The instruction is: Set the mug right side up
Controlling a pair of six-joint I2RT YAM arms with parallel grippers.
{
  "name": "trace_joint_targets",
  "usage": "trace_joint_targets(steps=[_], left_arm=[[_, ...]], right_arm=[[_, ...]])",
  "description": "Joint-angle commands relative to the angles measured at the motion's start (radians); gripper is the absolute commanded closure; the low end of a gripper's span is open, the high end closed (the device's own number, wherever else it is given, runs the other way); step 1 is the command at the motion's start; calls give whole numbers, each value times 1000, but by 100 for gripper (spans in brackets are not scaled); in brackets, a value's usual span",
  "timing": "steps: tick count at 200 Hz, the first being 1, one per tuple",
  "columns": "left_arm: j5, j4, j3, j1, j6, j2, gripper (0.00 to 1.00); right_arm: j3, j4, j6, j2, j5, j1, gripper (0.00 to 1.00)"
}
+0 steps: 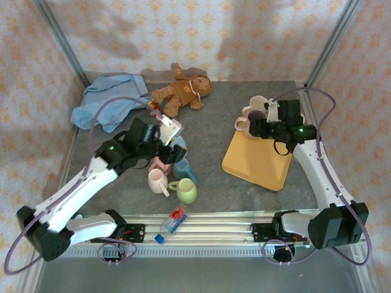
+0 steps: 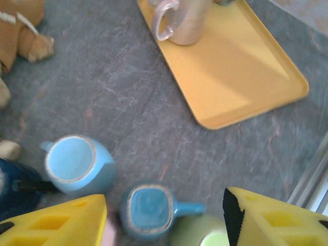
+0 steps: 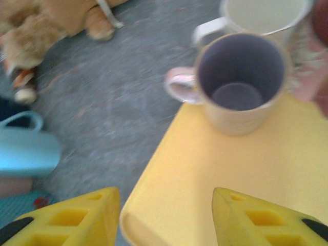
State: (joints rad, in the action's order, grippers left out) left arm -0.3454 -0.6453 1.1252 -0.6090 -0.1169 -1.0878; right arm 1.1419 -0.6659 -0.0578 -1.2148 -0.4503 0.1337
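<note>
The grey surface (image 1: 211, 131) carries a blue cloth (image 1: 104, 104) at far left, a yellow tray (image 1: 259, 165) at right and a bear (image 1: 180, 91) at the back. The left tool (image 2: 164, 220) hangs with fingers spread wide, holding nothing, over 2 mugs: a blue mug (image 2: 77, 166) and a teal mug (image 2: 148, 210). The right tool (image 3: 166, 215) is likewise spread and empty above the tray's edge. The mug (image 3: 241, 82), purple inside, stands mouth up on the tray's far corner, with a white mug (image 3: 261, 15) just behind it. A pink mug (image 1: 157, 182) stands upside down near the front.
</note>
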Motion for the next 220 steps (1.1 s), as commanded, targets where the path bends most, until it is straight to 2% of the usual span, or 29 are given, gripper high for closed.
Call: trace_joint_targets(steps=[1,33,71,104,145,163,192,220], left_arm=[[-46,-104,-63,-4,-326,105,37],[-84,-152,-104,5,-524,158,33],[-95,-212,-91,5,-685,46,33],[-45,-207,-101,0,-805,-26,33],[-44,-217,-132,-15,-986,-68,33],[0,-232,-177,-41,-1123,-66,32],[-1,-216,-203,-48,-1145,-72,32],[1,-223,-209,-59,-1155,-92,33]], right_arm=[[-28,-43,-90,26,-144,7,51],[-86,19,-182,78,-294,18,52],[-151,83,-234,111,-362,29,52],[-166,74,-247,104,-405,33,52],[-165,54,-145,100,-469,42,53],[-163,19,-79,101,-514,42,53],[-163,-41,11,98,-520,43,54],[-122,-154,-6,55,-558,44,54]])
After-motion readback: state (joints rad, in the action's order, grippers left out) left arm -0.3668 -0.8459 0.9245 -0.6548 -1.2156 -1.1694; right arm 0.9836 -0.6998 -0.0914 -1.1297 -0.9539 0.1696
